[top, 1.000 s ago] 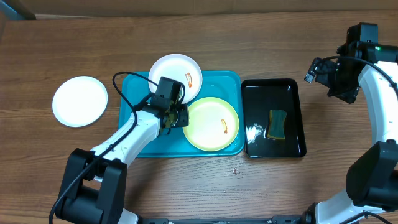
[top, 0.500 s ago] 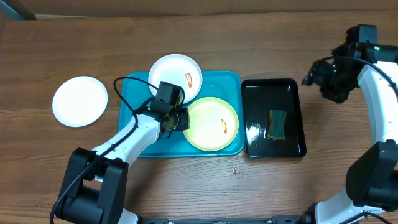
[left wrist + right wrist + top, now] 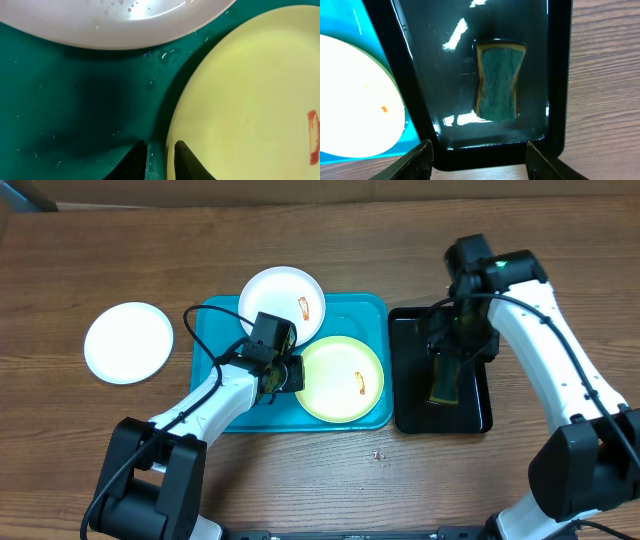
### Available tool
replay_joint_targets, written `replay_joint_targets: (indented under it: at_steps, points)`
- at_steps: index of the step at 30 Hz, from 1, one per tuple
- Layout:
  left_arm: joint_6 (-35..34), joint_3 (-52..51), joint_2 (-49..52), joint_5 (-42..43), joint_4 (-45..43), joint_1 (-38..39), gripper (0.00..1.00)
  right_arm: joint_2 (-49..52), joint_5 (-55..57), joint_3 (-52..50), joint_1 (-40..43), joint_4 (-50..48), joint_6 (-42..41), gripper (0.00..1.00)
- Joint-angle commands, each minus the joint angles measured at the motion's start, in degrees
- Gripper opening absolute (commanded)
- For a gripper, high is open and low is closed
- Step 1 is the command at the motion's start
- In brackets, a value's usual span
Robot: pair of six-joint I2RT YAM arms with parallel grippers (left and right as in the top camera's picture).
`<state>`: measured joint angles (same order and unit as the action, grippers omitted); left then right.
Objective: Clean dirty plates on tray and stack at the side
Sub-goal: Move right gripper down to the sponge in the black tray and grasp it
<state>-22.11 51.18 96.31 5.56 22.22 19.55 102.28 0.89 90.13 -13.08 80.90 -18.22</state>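
The turquoise tray (image 3: 355, 308) holds a white plate (image 3: 275, 300) with an orange-red smear, propped on its back rim, and a pale yellow-green plate (image 3: 340, 380) with a smear. A second white plate (image 3: 128, 342) lies on the table at the left. My left gripper (image 3: 288, 373) is closing on the yellow-green plate's left rim; in the left wrist view its fingers (image 3: 160, 162) straddle that plate's edge (image 3: 250, 100). My right gripper (image 3: 452, 358) hovers open and empty (image 3: 480, 162) above a green sponge (image 3: 497, 82).
The sponge (image 3: 442, 388) lies in a wet, glossy black tray (image 3: 410, 405) just right of the turquoise tray. The wooden table stretches out around both trays. A cable loops from the left arm over the turquoise tray's left edge.
My right arm has swung in from the far right edge and now hangs over the black tray above the sponge. The left arm and the plates have not moved.
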Motion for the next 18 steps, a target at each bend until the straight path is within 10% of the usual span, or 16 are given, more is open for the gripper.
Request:
replay_joint_targets:
  at_steps: [1,18]
  points:
    - [0.7,-1.0,-0.9,0.7,-0.2,1.4,0.22,-0.4,4.1,-2.2,-1.7,-0.2,-1.6,0.61]
    - [0.7,-1.0,-0.9,-1.7,1.0,2.2,0.07,-0.4,4.2,-28.3,-1.6,-24.7,-1.8,0.63]
